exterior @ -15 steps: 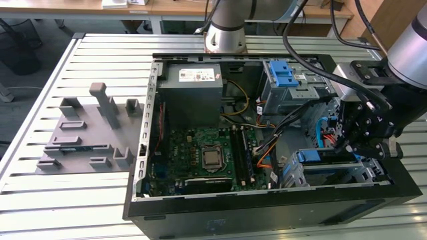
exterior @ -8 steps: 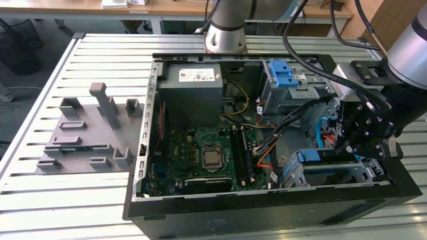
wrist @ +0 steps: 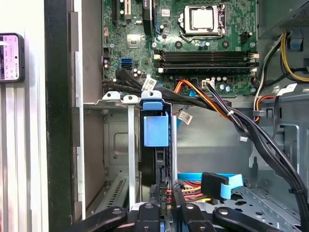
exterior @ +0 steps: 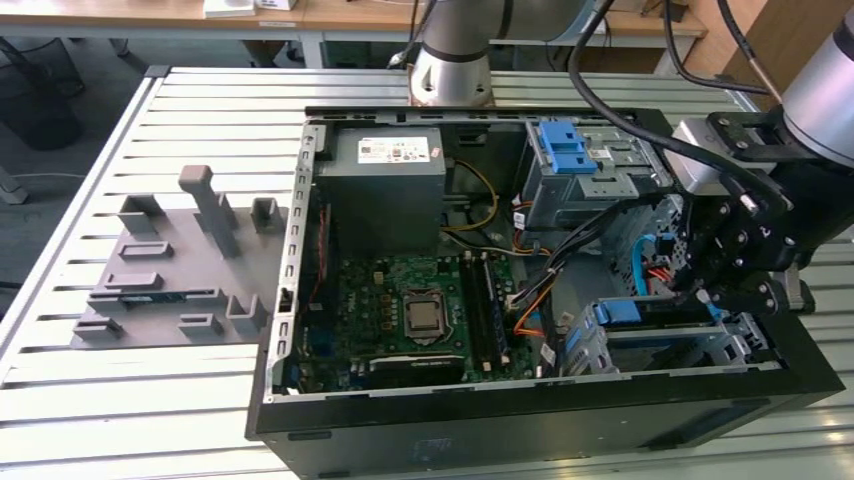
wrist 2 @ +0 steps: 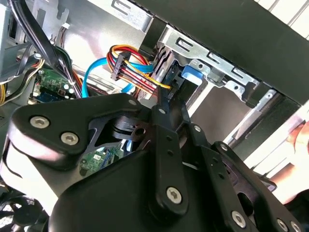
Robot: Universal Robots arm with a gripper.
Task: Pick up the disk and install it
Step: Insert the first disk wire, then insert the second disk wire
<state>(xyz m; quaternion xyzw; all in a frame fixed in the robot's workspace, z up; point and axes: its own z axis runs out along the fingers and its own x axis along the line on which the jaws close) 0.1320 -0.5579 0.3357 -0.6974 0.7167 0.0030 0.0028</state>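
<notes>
A: What's biggest on the slatted table (exterior: 80, 400)?
B: The open computer case (exterior: 534, 430), motherboard (exterior: 414, 310) at its middle. The grey power supply (exterior: 387, 185) sits toward 12 o'clock, the silver cage (exterior: 587, 170) with a blue latch toward 1 o'clock.
A: And the disk?
B: The disk (wrist: 155, 154) stands on edge in the drive bay (exterior: 667, 345) at the case's 4 o'clock corner, blue carrier tab (wrist: 156, 129) showing, cables (wrist: 217, 108) passing just beside it.
A: The gripper?
B: The gripper (wrist: 166, 195) is right at the disk's near edge, fingers (wrist: 177, 193) drawn close together there. I can't tell whether they pinch it.
</notes>
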